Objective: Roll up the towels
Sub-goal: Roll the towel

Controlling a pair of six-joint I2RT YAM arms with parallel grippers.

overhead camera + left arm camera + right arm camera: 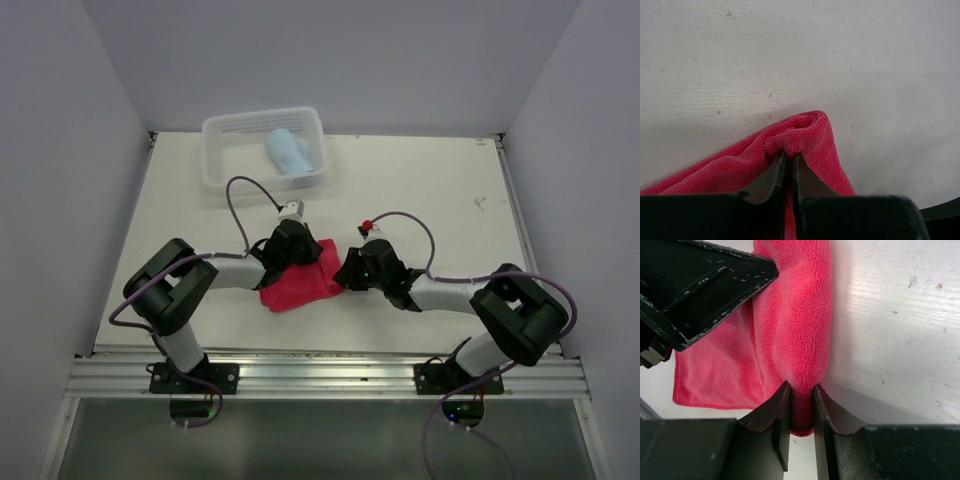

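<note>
The pinkish-red towel (300,285) lies partly folded on the white table between the two arms. My left gripper (298,258) is shut on its far edge; in the left wrist view the jaws (788,156) pinch a raised fold of red cloth (805,132). My right gripper (347,272) holds the towel's right end, and in the right wrist view its jaws (800,386) squeeze a thick folded edge of the towel (795,315). The left gripper's black finger (705,285) shows at that view's upper left. The light blue towel (290,152) lies rolled in the basket.
A clear plastic basket (222,125) stands at the back left of the table. White walls close in the left, right and far sides. An aluminium rail (320,375) runs along the near edge. Purple cables loop above both wrists.
</note>
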